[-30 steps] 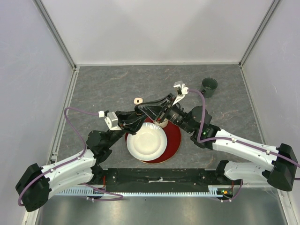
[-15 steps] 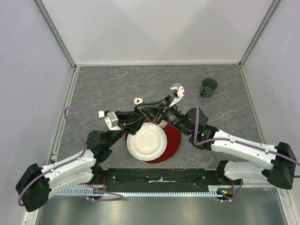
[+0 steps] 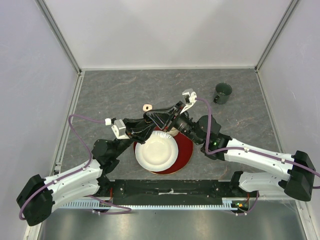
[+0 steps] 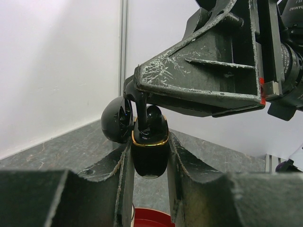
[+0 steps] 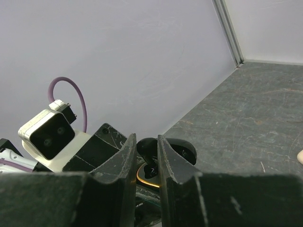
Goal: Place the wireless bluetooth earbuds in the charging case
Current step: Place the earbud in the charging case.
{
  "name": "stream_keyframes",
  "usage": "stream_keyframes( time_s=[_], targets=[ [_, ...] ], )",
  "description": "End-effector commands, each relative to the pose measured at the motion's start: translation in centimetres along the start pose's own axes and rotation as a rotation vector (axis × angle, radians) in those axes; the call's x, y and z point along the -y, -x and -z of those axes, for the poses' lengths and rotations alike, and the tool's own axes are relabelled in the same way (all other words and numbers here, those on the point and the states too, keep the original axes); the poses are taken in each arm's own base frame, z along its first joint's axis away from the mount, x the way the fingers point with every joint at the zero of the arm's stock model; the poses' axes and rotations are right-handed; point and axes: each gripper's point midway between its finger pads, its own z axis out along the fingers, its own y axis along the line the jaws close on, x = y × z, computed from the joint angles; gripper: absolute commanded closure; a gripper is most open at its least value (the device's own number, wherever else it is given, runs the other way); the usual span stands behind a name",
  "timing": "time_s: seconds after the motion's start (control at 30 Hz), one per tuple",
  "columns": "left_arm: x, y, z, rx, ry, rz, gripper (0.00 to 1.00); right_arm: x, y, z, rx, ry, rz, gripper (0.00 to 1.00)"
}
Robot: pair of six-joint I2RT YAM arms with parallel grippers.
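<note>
My left gripper is shut on a black charging case with a gold rim. It holds the case upright above the plates, with the lid open to the left. My right gripper is shut on a black earbud, which sits right at the case's opening. The same earbud shows in the left wrist view, in the mouth of the case under the right finger. No white earbuds can be made out.
A white paper plate lies on a red plate below the grippers. A small pale object lies on the grey table behind them. A dark cup stands at the back right. Walls enclose three sides.
My right gripper has moved left and lower, bringing the black earbud onto the case held by the left gripper. The left arm has barely moved.
</note>
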Motion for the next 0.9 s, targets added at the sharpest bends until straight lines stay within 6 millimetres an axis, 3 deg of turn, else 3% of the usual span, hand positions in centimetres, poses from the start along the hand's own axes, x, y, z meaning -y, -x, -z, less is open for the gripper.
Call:
stream_keyframes(
  time_s=[0.0,0.33,0.87],
  targets=[
    [0.3,2.2,-0.5,0.076,-0.016,-0.008,0.98,-0.8,0.5,-0.3,0.014,0.019,-0.017,1.00],
    [0.2,2.9,-0.6,0.099,-0.004,-0.012,0.98,-0.5,-1.0,0.0,-0.018,0.003,-0.017,1.00],
    [0.0,4.3,-0.4,0.150,0.010,-0.008,0.98,2.0,-2.4,0.2,-0.038,-0.111,0.020,1.00]
  ],
)
